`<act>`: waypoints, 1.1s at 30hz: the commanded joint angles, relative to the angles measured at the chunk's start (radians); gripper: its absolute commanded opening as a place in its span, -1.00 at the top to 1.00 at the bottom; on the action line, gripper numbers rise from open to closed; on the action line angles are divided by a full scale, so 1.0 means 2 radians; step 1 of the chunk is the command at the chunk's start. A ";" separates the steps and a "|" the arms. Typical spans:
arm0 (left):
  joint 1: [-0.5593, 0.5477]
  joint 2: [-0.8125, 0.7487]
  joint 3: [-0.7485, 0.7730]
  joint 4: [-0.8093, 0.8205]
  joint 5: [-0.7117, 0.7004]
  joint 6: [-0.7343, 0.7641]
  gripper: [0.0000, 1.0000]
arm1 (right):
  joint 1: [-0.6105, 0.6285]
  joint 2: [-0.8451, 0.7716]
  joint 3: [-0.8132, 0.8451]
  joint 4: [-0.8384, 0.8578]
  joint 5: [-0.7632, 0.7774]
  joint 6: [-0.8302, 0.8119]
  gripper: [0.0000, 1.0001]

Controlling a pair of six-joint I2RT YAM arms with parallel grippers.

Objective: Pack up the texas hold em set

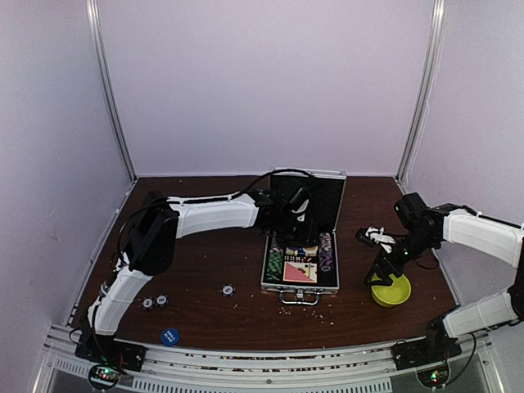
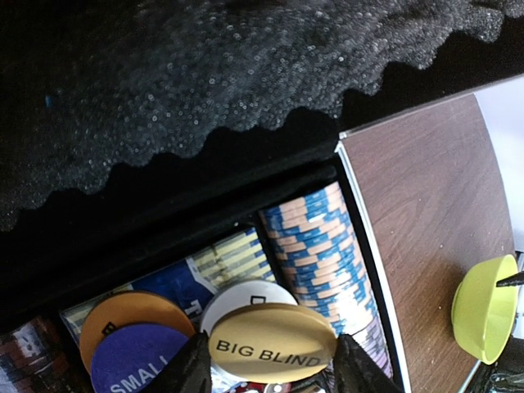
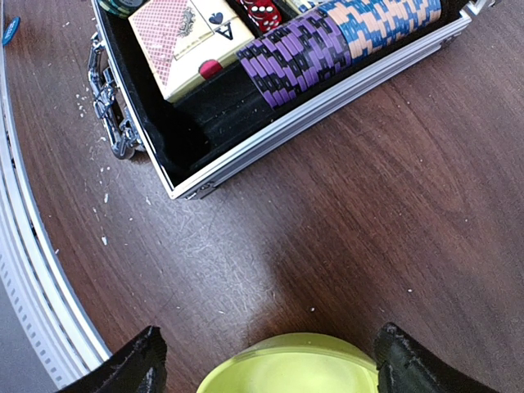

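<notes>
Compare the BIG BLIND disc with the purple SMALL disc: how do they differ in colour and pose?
The BIG BLIND disc is tan, the SMALL disc purple. The BIG BLIND disc is pinched in the left gripper; the SMALL disc lies free in the case. Both are round and lettered.

One case (image 1: pixel 324 203), one bowl (image 1: pixel 391 292), two decks (image 3: pixel 184 45), three loose chips (image 1: pixel 228 288), five discs (image 2: pixel 273 344)

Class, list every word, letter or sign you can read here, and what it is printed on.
"BIG BLIND": tan disc.
"SMALL": purple disc, the rest cut off.
"A" with a spade: card deck.
Blue disc: print too small to read.
</notes>
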 commanded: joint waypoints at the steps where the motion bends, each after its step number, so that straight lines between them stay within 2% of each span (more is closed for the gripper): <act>1: 0.008 0.015 0.013 -0.021 -0.017 -0.010 -0.07 | -0.003 0.002 0.009 -0.002 0.003 0.000 -0.76; 11: 0.008 0.001 0.016 -0.020 -0.012 -0.006 -0.11 | -0.003 0.000 0.009 -0.002 0.001 0.000 -0.76; 21: -0.006 -0.064 -0.009 0.005 0.002 0.010 -0.04 | -0.003 -0.007 0.009 -0.003 -0.002 0.000 -0.77; 27: -0.012 -0.133 -0.078 -0.009 0.000 0.016 -0.03 | -0.003 -0.013 0.011 -0.003 -0.001 -0.001 -0.76; 30: -0.017 -0.176 -0.138 -0.030 0.003 0.026 -0.03 | -0.003 -0.018 0.010 -0.004 -0.001 -0.002 -0.76; 33: -0.026 -0.227 -0.215 -0.067 -0.024 0.044 -0.02 | -0.003 -0.021 0.010 -0.004 -0.002 -0.002 -0.76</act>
